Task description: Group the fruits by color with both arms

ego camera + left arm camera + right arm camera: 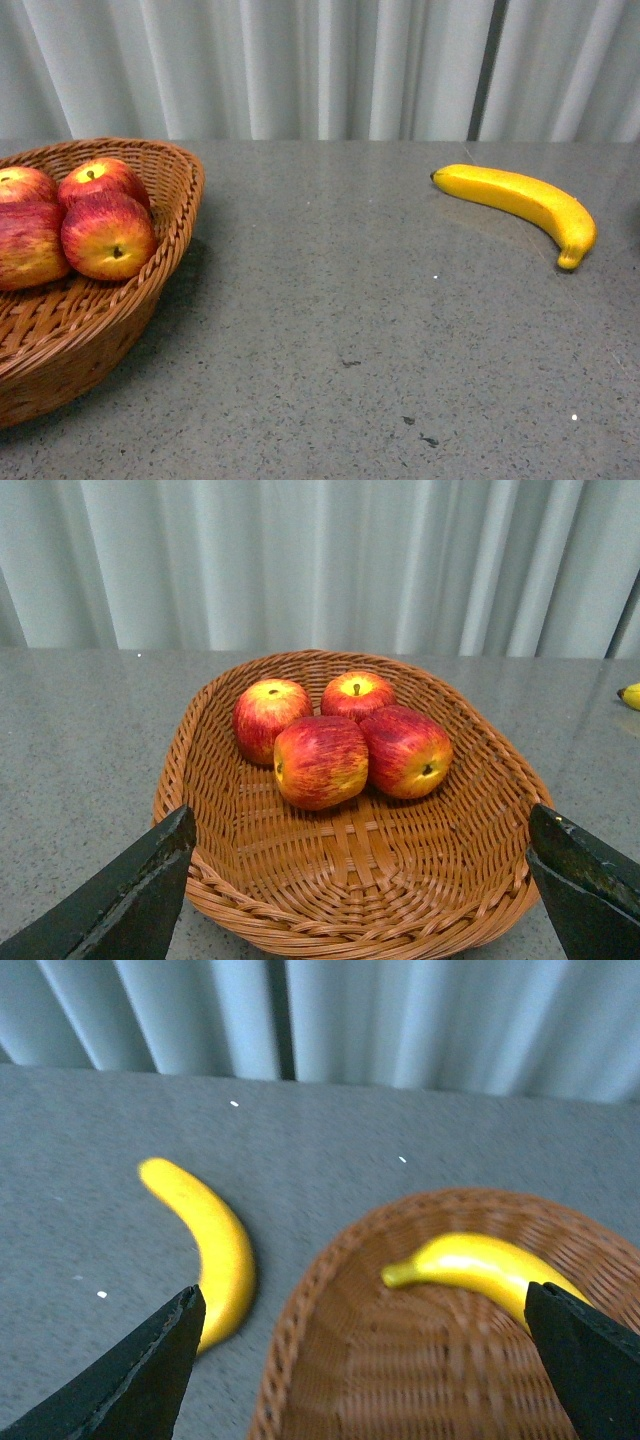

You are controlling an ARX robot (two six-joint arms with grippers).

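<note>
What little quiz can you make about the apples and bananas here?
1. How many apples lie in the wicker basket?
2. True or false: both bananas sit inside baskets.
3. Where is the loose banana? A) on the grey table B) on top of the apples C) held in a gripper
Key: 1) four; 2) false, one lies on the table; 3) A

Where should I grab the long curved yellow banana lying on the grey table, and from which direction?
Take the long curved yellow banana at its thick middle, from straight above, jaws across its width. It lies flat on the grey table, so no finger gets under it, and both ends taper. The open right gripper looks nearest.
</note>
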